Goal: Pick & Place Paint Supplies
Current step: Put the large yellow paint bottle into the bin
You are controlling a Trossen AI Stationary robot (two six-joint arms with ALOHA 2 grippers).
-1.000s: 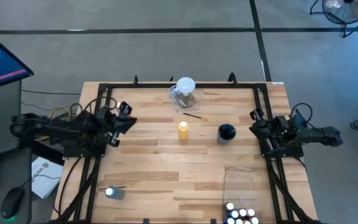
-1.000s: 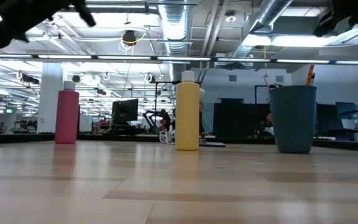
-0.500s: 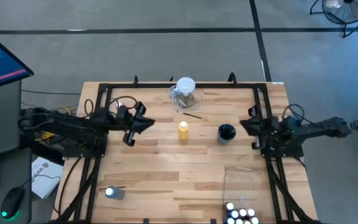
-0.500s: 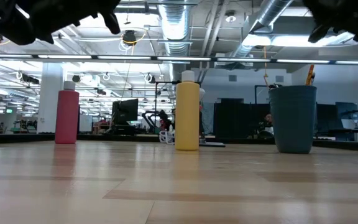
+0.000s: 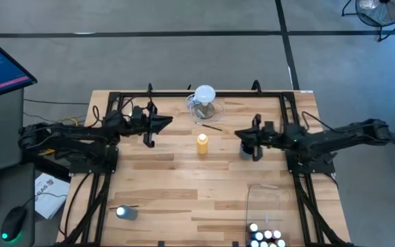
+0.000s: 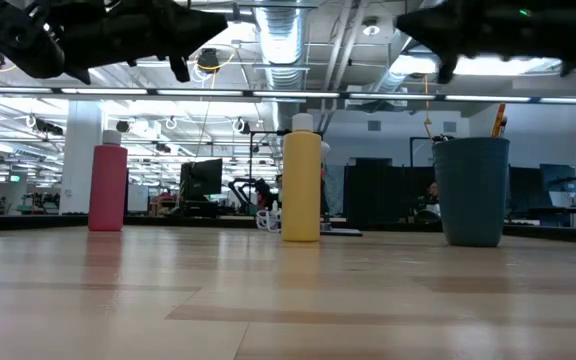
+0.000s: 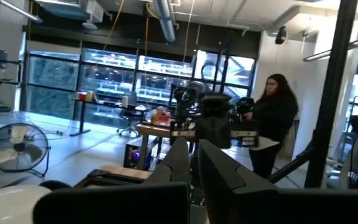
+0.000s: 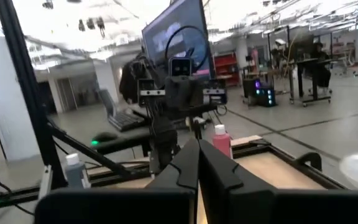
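Both grippers, left (image 5: pixel 164 122) & right (image 5: pixel 240 134), are fully closed w/ nothing held, so we judge no pick begun. We see the yellow squeeze bottle (image 5: pixel 202 143) mid-table and the small white-capped paint bottles (image 5: pixel 266 237) at the near edge, near the right corner, all untouched.

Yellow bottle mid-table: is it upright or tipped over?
Upright. The yellow bottle stands on its base in the low view, white cap on top, and the high view looks down on its cap. Neither gripper touches it.
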